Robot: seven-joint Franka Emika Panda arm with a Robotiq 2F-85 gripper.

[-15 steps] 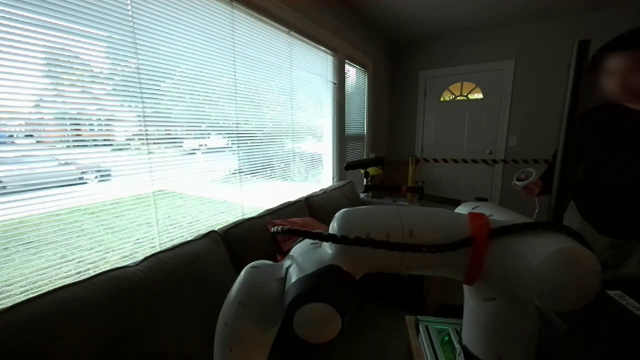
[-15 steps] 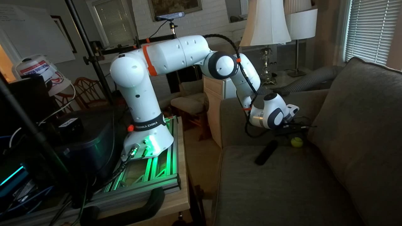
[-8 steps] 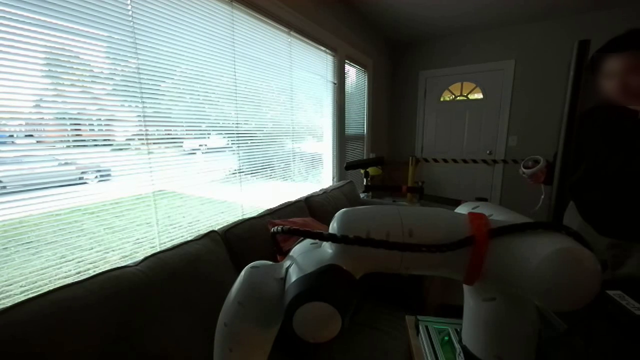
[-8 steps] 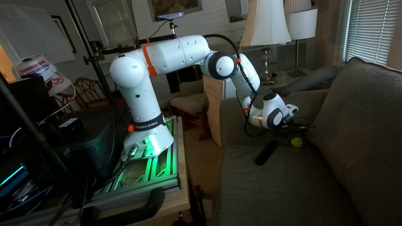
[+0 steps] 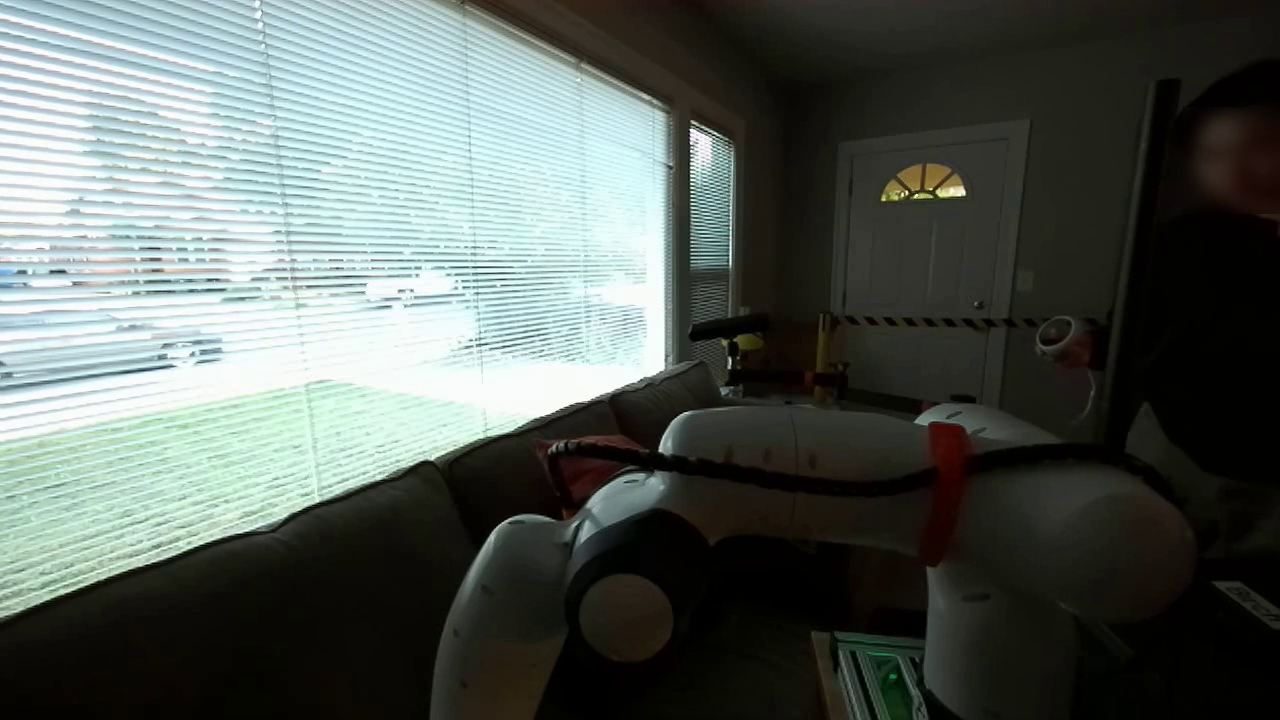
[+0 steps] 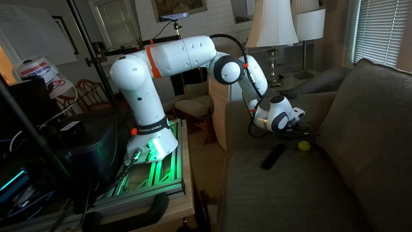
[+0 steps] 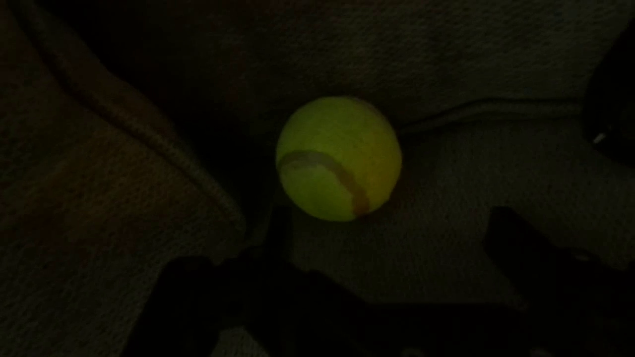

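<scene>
A yellow-green tennis ball (image 7: 339,158) rests on the grey sofa seat, near the crease by the back cushion and armrest. In the dim wrist view my gripper (image 7: 391,213) shows as a black outline with its fingers (image 7: 516,243) wide apart. Nothing is held between them; the ball appears just beyond the fingertips, nearer the left one. An exterior view puts the gripper (image 6: 304,131) above and slightly behind the ball (image 6: 304,146). A long black object (image 6: 273,157) lies on the seat to the ball's left. Whether any finger touches the sofa is too dark to tell.
The back cushion (image 6: 367,129) rises close beside the gripper, and the armrest (image 6: 244,122) stands behind it. A dark shape (image 7: 612,104) intrudes at the wrist view's right edge. Lamps (image 6: 273,25) stand beyond the sofa. A person (image 5: 1210,320) holds a white controller (image 5: 1062,340).
The arm has shifted slightly, and the gripper has moved a little left in an exterior view. The person's controller hand has moved. Ball and black object stay put.
</scene>
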